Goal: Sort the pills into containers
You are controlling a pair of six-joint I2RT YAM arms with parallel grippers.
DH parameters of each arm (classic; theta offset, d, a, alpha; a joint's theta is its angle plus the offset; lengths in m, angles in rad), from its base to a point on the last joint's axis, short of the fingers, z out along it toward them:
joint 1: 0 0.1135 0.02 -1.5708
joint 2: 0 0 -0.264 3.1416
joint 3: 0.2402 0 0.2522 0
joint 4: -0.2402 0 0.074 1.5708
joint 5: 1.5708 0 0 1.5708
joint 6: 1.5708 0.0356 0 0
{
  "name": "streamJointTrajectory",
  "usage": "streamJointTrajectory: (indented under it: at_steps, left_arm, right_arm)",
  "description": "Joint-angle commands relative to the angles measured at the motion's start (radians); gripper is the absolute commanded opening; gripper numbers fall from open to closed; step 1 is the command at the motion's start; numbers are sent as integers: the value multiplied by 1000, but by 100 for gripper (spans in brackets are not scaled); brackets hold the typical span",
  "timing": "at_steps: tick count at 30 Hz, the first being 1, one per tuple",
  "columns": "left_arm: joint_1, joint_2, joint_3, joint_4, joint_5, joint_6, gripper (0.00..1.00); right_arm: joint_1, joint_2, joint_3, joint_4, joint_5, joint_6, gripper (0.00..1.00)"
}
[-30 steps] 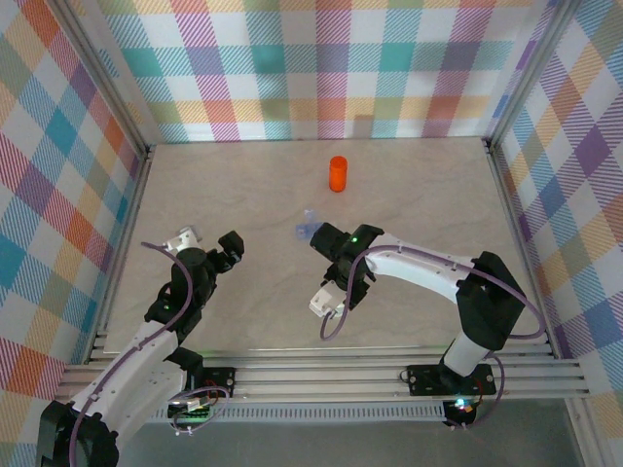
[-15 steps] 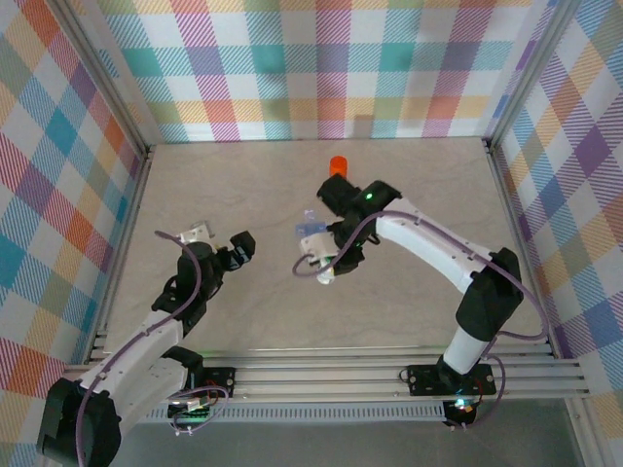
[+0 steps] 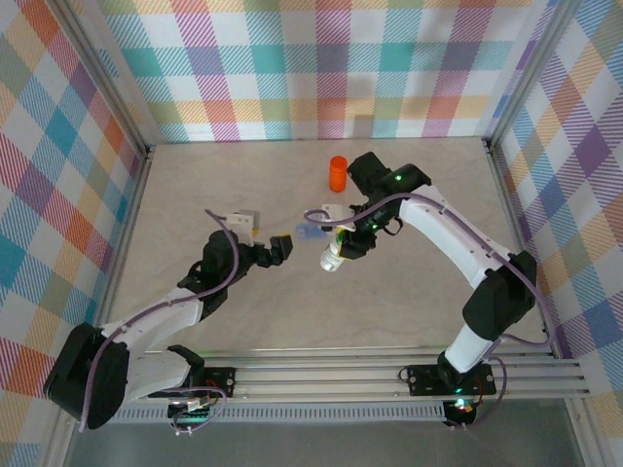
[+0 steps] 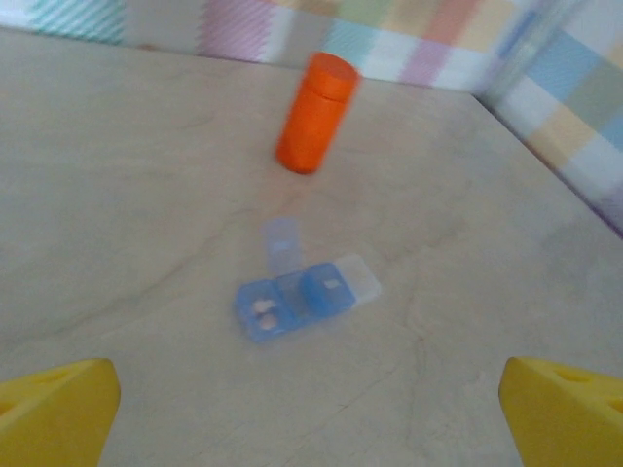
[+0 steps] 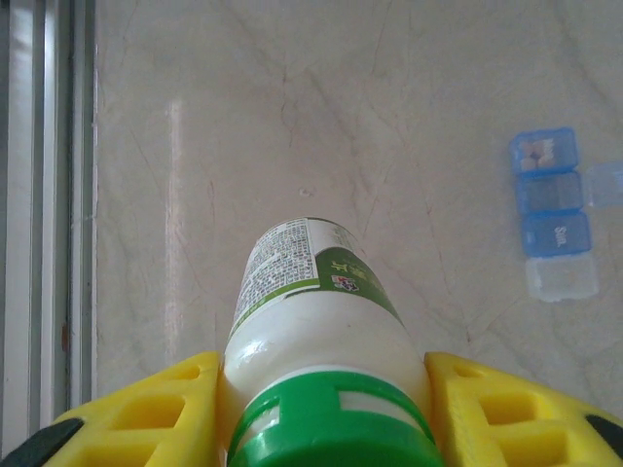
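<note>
The pale-blue pill box (image 4: pixel 302 297) lies flat on the table, one lid flipped up, and two small pale pills (image 4: pixel 263 309) sit in its end container. My left gripper (image 4: pixel 311 428) hovers open just short of the box, yellow fingertips (image 4: pixel 54 409) wide apart. From above, the left gripper (image 3: pixel 282 250) is immediately left of the pill box (image 3: pixel 310 233). My right gripper (image 5: pixel 326 409) is shut on a white green-capped bottle (image 5: pixel 311 302), held off the table near its cap. From above the bottle (image 3: pixel 333 257) hangs just right of the box. The pill box (image 5: pixel 553 219) also lies left of the bottle.
An orange cylindrical bottle (image 3: pixel 337 173) stands upright behind the pill box, also seen as orange bottle (image 4: pixel 313 114). Plaid walls (image 3: pixel 311 68) enclose the table on three sides. An aluminium rail (image 3: pixel 321 375) runs along the near edge.
The right arm has carried the white bottle from the near middle up and back, beside the pill box. The left arm has reached right toward the box, jaws still open.
</note>
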Motion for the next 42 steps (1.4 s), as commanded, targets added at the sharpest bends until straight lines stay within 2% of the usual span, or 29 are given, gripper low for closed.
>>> streamJointTrajectory:
  at_steps: [1, 5, 8, 14, 21, 32, 42]
  left_arm:
    - [-42, 72, -21, 194, 208, 285, 100]
    - [-50, 128, 37, 123, 395, 439, 100]
    - [-54, 147, 69, 104, 437, 485, 100]
    - [-72, 191, 103, 98, 522, 512, 96]
    - [-112, 197, 127, 114, 534, 506, 87]
    - [-158, 163, 157, 93, 562, 488, 76]
    - [-179, 171, 187, 71, 536, 483, 64]
  right_arm:
    - [-29, -44, 34, 30, -109, 24, 16]
    - [-55, -50, 8, 30, -117, -5, 15]
    - [-64, -63, -16, 37, -152, -16, 14]
    - [-72, -89, -24, 66, -320, -9, 15]
    - [-72, -88, -53, 104, -440, 4, 15]
    - [-72, -87, -106, 194, -457, 62, 16]
    - [-71, -93, -131, 211, -457, 76, 16]
